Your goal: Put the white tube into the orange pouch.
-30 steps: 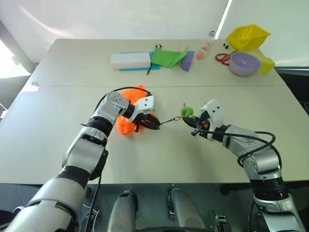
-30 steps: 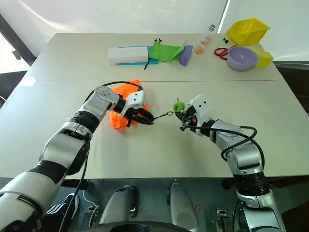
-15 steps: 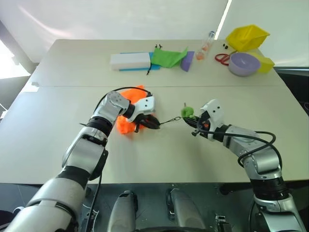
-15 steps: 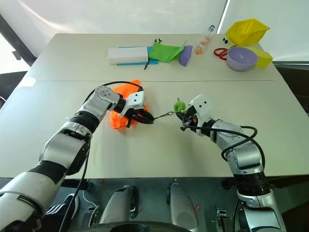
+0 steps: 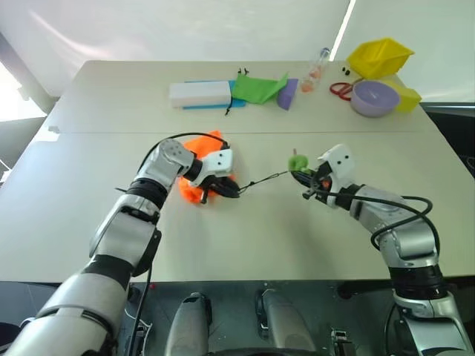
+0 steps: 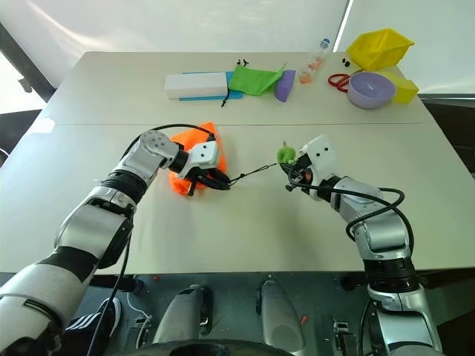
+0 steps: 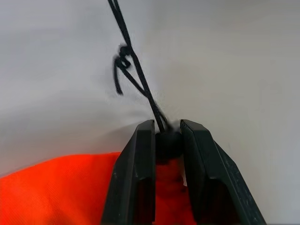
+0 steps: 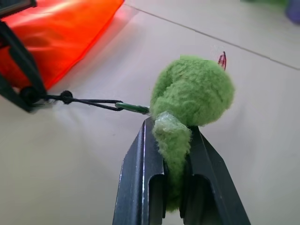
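The orange pouch [image 5: 197,169] lies near the table's middle, its mouth bunched toward the right. My left gripper [image 5: 228,188] is shut on the black cord stopper [image 7: 168,142] at that mouth. From there the thin black cord [image 5: 263,179] runs taut to the fuzzy green coil [image 5: 298,161]. My right gripper [image 8: 171,137] is shut on the green coil [image 8: 192,91], held a little above the table. The white tube is out of view.
Along the far edge lie a white box [image 5: 200,93], a green cloth pouch [image 5: 258,87], a purple item [image 5: 289,93], a clear bottle [image 5: 319,68], red scissors [image 5: 341,90], a purple bowl [image 5: 375,97] and a yellow bin [image 5: 381,56].
My right gripper has carried the green coil to the right and slightly up, and the cord has drawn straight. The left gripper has stayed at the pouch's mouth.
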